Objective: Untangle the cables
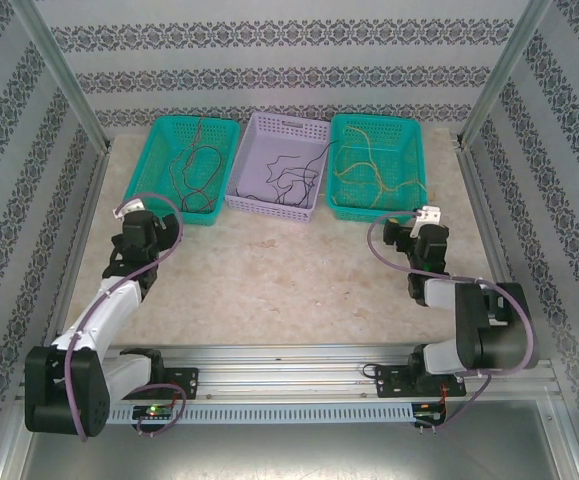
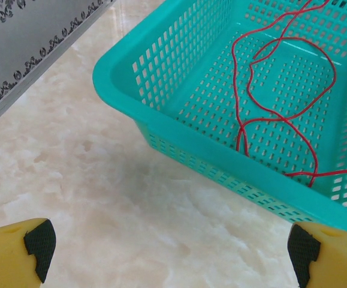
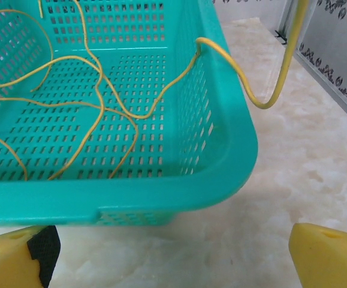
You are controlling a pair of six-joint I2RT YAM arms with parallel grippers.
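While both arms hang low over the pale marbled desk, three baskets stand side by side along its twelve o'clock end, between patterned walls. Towards eleven o'clock is the left teal basket, at twelve the lilac basket, towards one o'clock the right teal basket. The cables lie sorted by colour. The red cable loops loosely on the floor of the left teal basket. The dark cable is curled in the lilac one. The yellow cable sprawls in the right teal one, with one strand climbing over the rim at about one o'clock in the right wrist view and arching out above the desk. The left end effector hovers just short of its basket's near wall, fingers spread wide and empty. The right end effector hovers likewise before its own basket, also spread wide, holding nothing
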